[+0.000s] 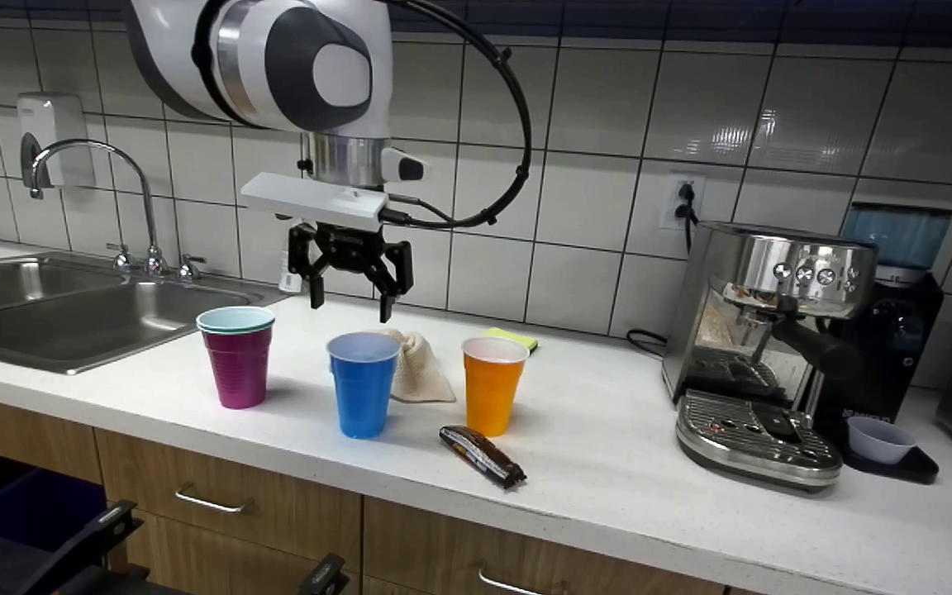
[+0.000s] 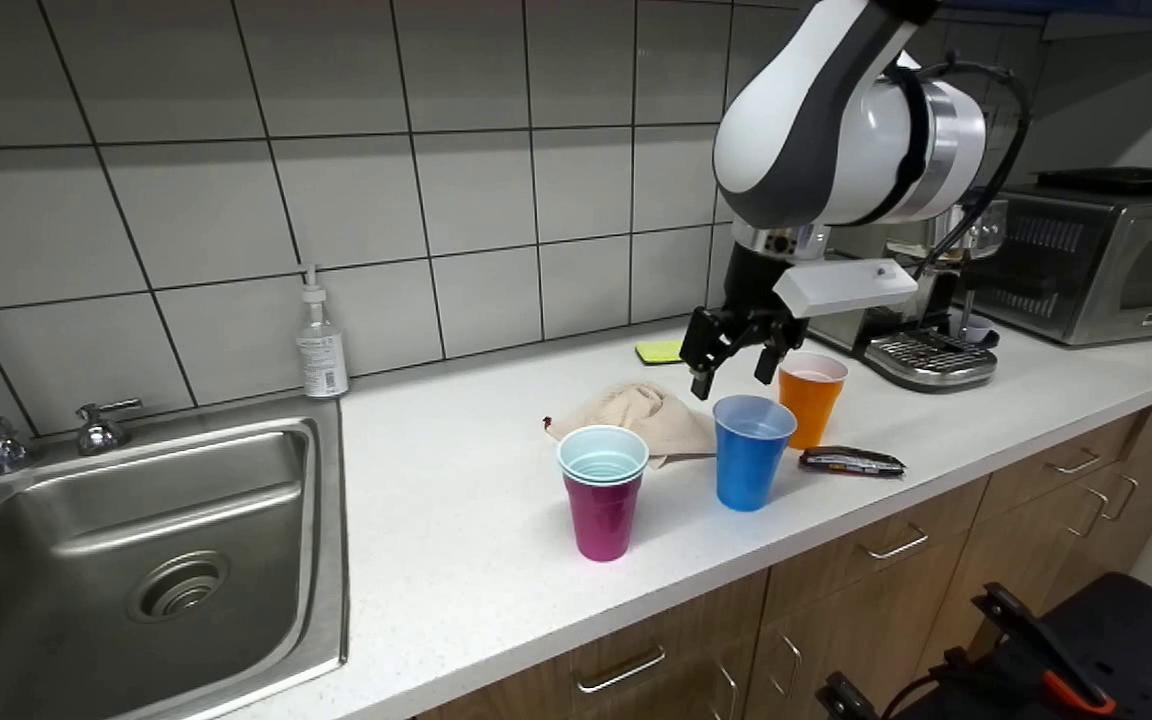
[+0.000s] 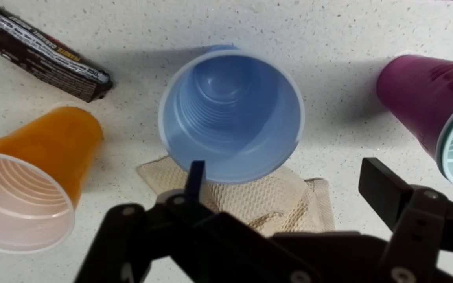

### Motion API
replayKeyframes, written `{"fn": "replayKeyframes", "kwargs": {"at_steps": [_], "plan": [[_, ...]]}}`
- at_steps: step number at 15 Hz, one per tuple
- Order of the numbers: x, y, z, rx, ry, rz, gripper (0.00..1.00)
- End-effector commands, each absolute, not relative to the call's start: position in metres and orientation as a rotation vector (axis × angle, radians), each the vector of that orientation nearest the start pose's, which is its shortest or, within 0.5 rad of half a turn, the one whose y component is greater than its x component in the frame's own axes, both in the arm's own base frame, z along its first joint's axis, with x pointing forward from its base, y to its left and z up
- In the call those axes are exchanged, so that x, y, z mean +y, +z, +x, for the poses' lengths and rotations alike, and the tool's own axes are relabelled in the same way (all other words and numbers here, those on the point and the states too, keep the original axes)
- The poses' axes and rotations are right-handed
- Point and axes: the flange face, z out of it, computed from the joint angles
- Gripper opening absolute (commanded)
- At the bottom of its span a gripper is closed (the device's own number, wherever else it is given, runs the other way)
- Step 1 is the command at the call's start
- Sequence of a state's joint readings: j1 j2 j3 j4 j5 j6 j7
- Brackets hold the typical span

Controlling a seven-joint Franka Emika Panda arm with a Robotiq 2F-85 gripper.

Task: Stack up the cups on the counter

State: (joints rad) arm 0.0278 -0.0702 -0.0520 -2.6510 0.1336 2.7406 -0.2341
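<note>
In an exterior view my gripper hangs above and near the blue cup, its jaws spread and apart from the rim. That cup stands upright near the front edge of the counter. Toward the sink along the same edge, the purple cup stands with the green cup nested inside, only the green one's top showing. The orange cup is upright on the side away from the sink, with a wrapped bar between it and the front edge.

In an exterior view I get a beige cloth between the blue cup and the back edge, and a yellow-green sponge near that edge; the orange cup sits further in from the front edge than the blue.

In the wrist view I look down into the blue cup, both fingers well apart, one tip overlapping its rim from here.
</note>
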Motion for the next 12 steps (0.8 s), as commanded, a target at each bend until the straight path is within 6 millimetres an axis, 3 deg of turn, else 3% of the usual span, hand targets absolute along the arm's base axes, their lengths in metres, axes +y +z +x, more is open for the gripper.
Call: {"fn": "replayKeyframes", "kwargs": {"at_steps": [1,12], "plan": [[-0.015,0.272,0.433,-0.195,-0.237,-3.082,1.00],[-0.009,0.246,0.432,-0.238,-0.153,-3.098,1.00]]}}
